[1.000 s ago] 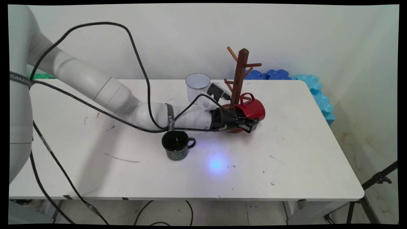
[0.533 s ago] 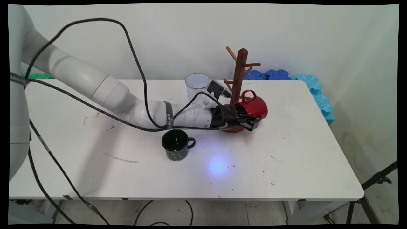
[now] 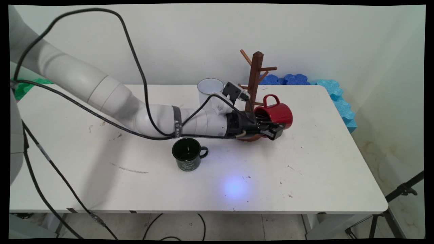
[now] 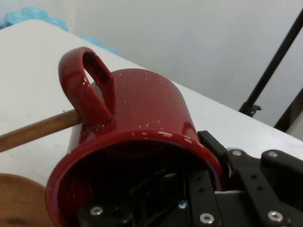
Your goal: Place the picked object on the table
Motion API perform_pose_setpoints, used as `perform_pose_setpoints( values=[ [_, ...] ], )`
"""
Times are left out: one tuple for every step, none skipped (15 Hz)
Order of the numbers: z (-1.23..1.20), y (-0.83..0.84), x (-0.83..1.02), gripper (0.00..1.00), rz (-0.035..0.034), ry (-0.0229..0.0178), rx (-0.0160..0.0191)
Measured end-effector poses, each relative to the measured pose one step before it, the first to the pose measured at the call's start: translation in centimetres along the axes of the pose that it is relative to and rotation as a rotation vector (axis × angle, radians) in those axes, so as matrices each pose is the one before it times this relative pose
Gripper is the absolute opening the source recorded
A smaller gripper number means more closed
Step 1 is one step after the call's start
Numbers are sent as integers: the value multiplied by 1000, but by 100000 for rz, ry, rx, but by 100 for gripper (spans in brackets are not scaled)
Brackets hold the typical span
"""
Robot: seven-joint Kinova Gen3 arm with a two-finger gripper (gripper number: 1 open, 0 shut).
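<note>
The mug [image 3: 275,113] lies right of the rack [image 3: 255,84], behind the cup [image 3: 187,154].

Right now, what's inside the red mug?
One finger of the gripper reaches inside the red mug, the other outside, clamping its rim. The mug's dark interior hides the fingertip and anything deeper. A mug tree peg passes behind the handle.

Mug tree [image 3: 255,88] base behind pincer [image 3: 271,128]

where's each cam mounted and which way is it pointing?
Main view: fixed above the table's near side, looking down across it at the wall; shows the white arm and end effector.
Hand view: on the hand, looking along the end effector; its black linkage rises from the bottom edge.
Shared: the red mug, gripped by its rim, and the wooden mug tree.
</note>
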Motion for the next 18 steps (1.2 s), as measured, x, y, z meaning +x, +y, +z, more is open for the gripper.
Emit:
perform_pose_setpoints(
  values=[
    [-268, 388, 191, 0, -79, 54, -588],
    [-228, 343, 191, 0, -26, -4, -574],
    [-308, 352, 215, 0, 13, -198, -580],
    [-329, 335, 255, 0, 212, -399, -579],
    [-314, 254, 237, 0, 402, -742, -509],
    [-395, 260, 346, 0, 587, -949, -399],
    [-475, 213, 374, 0, 646, -1093, -141],
    [-491, 170, 346, 0, 702, -1204, -154],
    [-590, 179, 448, 0, 958, -1514, -252],
    [-639, 146, 483, 0, 1103, -1562, -222],
    [-590, 70, 444, 0, 1058, -1392, -145],
    [-731, 54, 503, 0, 1230, -1733, -155],
    [-736, 9, 497, 0, 1280, -1759, -81],
    [-638, -5, 455, 0, 1153, -1497, -116],
    [-414, -8, 287, 0, 782, -971, -87],
    [-626, -35, 443, 0, 1134, -1411, -134],
    [-403, -40, 299, 0, 759, -846, -60],
    [-606, -47, 455, 0, 1352, -1429, -250]
  ],
)
